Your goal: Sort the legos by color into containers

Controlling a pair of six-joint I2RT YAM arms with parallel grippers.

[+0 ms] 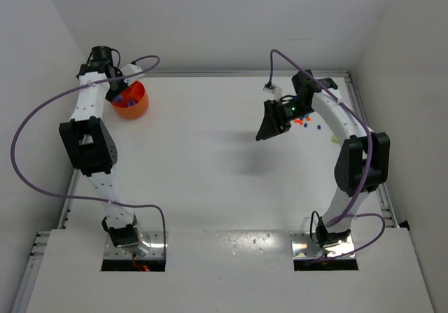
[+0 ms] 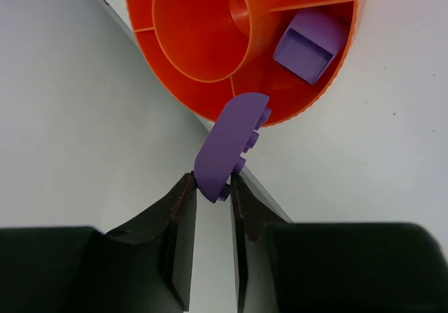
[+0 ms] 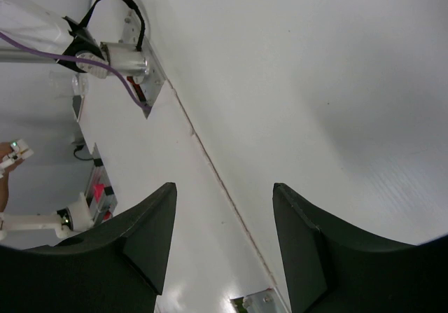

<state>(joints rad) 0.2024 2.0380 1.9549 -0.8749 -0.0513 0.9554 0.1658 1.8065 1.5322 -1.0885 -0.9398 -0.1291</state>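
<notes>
One orange bowl (image 1: 133, 104) sits at the far left corner of the counter (image 1: 210, 166). It is smooth moulded plastic with a raised round core, and thin ribs divide its ring. Two purple bricks show. A hollow-backed brick (image 2: 308, 47) lies inside the ring, and the left gripper (image 2: 211, 184) pinches a curved studded brick (image 2: 231, 141) by its end, with the tip over the bowl's rim. Near the right edge lie a few orange bricks (image 1: 301, 122), some blue bricks (image 1: 317, 126) and one yellow-green brick (image 1: 334, 139). The right gripper (image 3: 224, 190) hangs spread, holding nothing.
</notes>
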